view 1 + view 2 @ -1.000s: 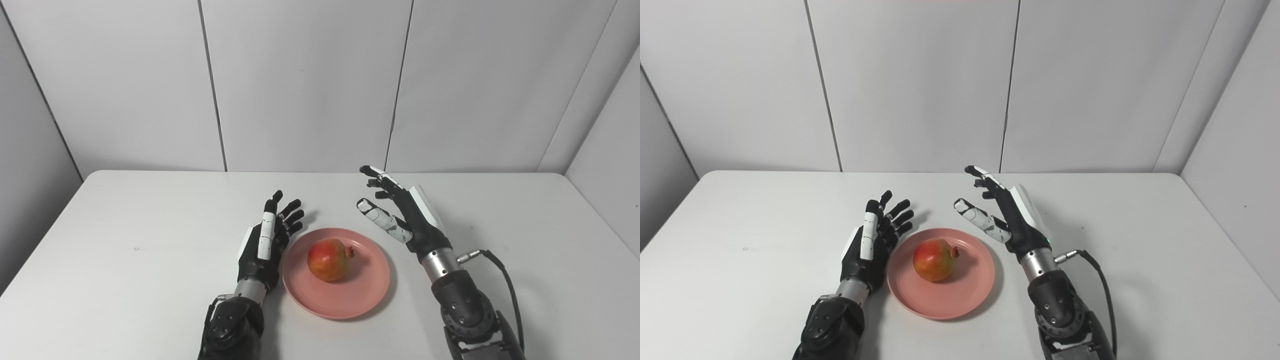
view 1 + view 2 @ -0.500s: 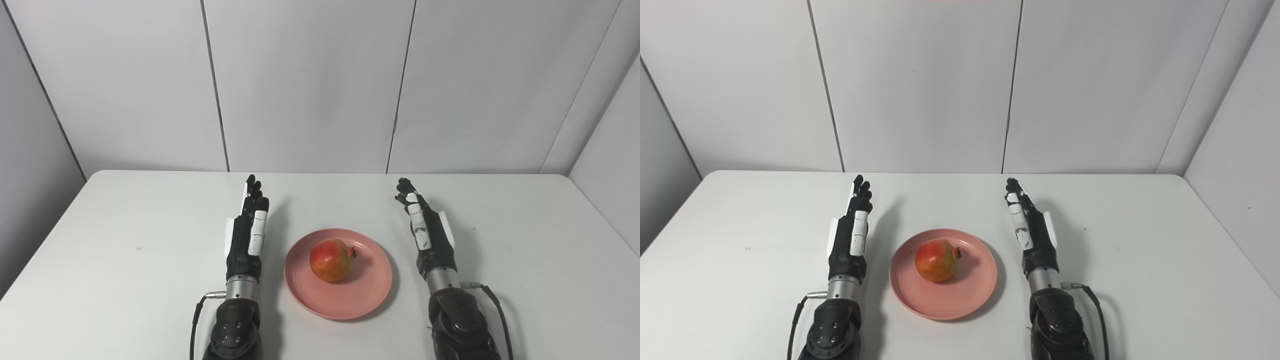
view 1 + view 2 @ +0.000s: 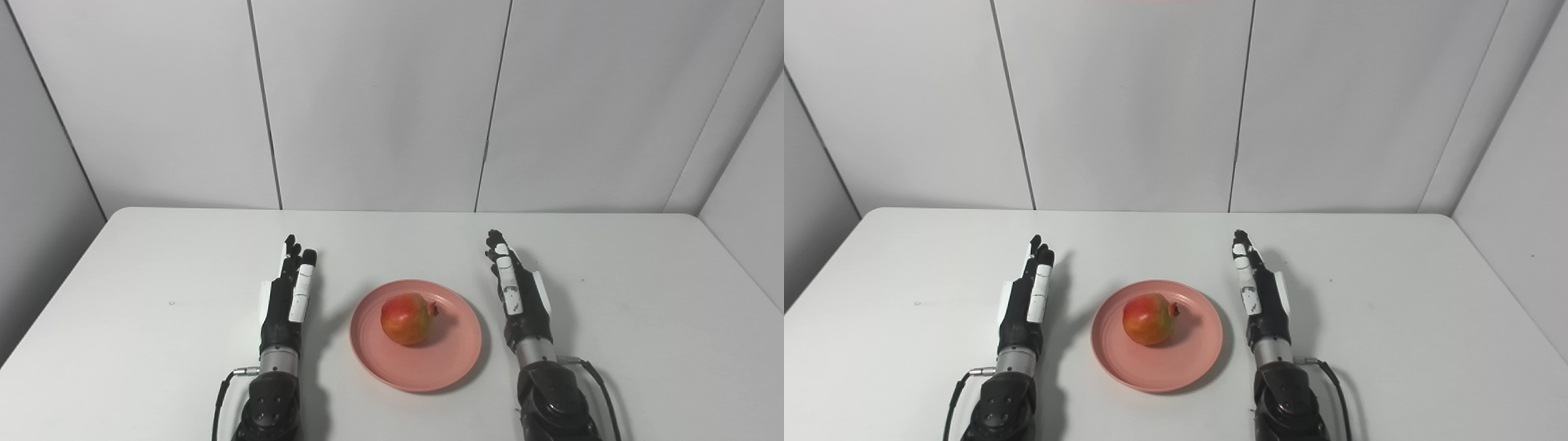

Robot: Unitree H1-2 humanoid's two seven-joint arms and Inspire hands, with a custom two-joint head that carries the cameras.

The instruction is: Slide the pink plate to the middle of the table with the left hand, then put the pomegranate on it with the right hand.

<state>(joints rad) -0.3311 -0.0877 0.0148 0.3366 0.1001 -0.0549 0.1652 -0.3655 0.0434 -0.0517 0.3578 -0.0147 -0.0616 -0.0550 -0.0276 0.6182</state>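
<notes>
Both hands withdrew; pomegranate (image 3: 407, 318) on pink plate (image 3: 453, 361) points crown right.

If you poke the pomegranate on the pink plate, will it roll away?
Probably a little. The pomegranate is round, so a push would likely roll it. Its small crown sticks out sideways and might stop it. The pink plate has a raised rim that should catch it.

A round, shallow pink plate (image 3: 429, 367) lies flat on the white table (image 3: 122, 275), near its front edge and about midway across, and on it, a little left of and behind its centre, rests a red-and-yellow pomegranate (image 3: 405, 318) with its small dark crown pointing right.
</notes>
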